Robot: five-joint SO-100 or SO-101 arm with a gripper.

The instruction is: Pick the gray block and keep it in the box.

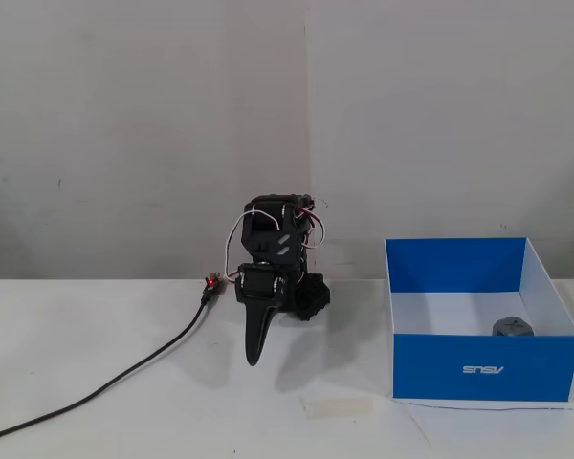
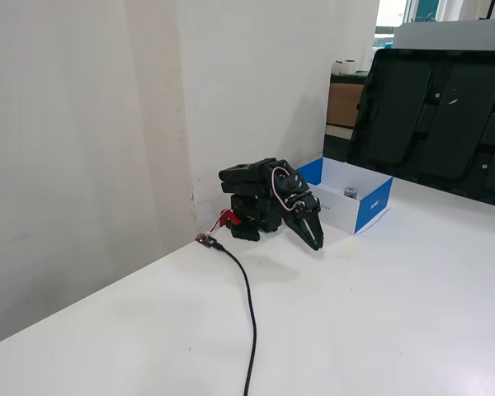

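Gray block (image 1: 512, 327) lies inside the box (image 1: 483, 367).
Arm folded low; gripper (image 1: 254, 358) points down at table (image 1: 124, 411), fingers closed, empty.

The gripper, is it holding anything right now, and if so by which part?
Nothing is held. The gripper points down at the table, shut and empty, while the gray block sits inside the box.

We see a matte black arm (image 1: 273, 258) built of blocky motor housings. Thin white and red wires (image 1: 234, 229) loop loosely beside the joints above the gripper (image 1: 254, 358), whose black fingers taper to a point. A black cable (image 2: 249, 309) carries a red-lit plug (image 1: 211, 281).
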